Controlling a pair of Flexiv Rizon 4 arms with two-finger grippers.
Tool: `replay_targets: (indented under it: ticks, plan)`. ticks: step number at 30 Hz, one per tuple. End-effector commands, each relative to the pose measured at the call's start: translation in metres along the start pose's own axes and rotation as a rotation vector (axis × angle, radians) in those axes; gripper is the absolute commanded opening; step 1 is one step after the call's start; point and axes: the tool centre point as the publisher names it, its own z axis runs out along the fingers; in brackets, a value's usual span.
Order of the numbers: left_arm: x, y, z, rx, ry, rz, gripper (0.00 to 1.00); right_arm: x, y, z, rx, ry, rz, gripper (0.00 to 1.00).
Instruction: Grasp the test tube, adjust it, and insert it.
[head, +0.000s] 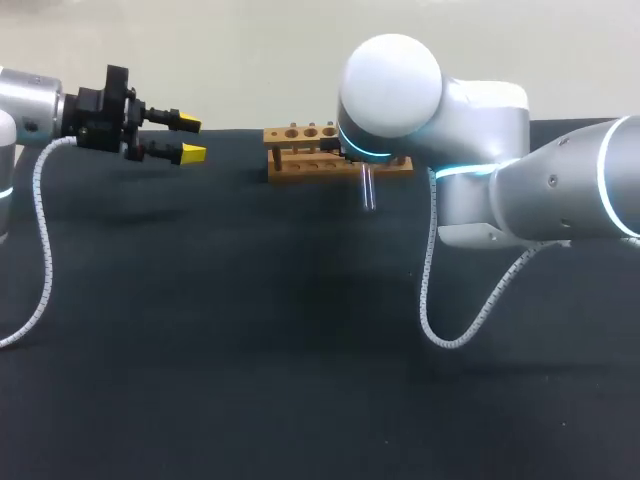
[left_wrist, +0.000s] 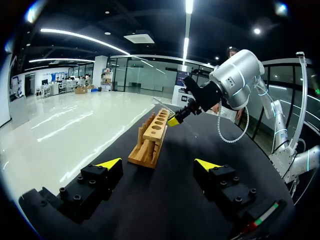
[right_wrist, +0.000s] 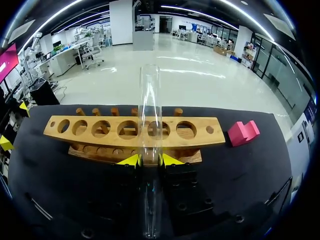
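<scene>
A clear glass test tube (right_wrist: 150, 115) is held at a slant between the yellow tips of my right gripper (right_wrist: 150, 160), which is shut on it. It is held just in front of the wooden rack (right_wrist: 135, 131), level with one of the middle holes. In the head view only the tube's lower end (head: 368, 190) shows, below my right arm's elbow, which hides that gripper; the rack (head: 300, 152) sits at the table's far middle. My left gripper (head: 190, 138) hangs open and empty over the far left of the table, pointing at the rack (left_wrist: 150, 137) end-on, with my right gripper (left_wrist: 176, 119) beyond it.
A pink block (right_wrist: 243, 132) lies on the black table close to one end of the rack. My right arm's white cable (head: 440, 320) loops down over the table's middle right. The left arm's cable (head: 40, 240) hangs at the left edge.
</scene>
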Motion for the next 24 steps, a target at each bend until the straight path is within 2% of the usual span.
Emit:
replay_targets:
  ticks: [1,24]
  plan:
    - [0.001,0.0,0.0,0.0,-0.002,0.003,1.0,0.002,-0.001,0.003,-0.007,0.011,0.005,0.0]
    - [0.001,0.0,0.0,0.0,-0.002,0.003,1.0,0.013,-0.002,0.006,-0.06,0.083,0.04,0.0]
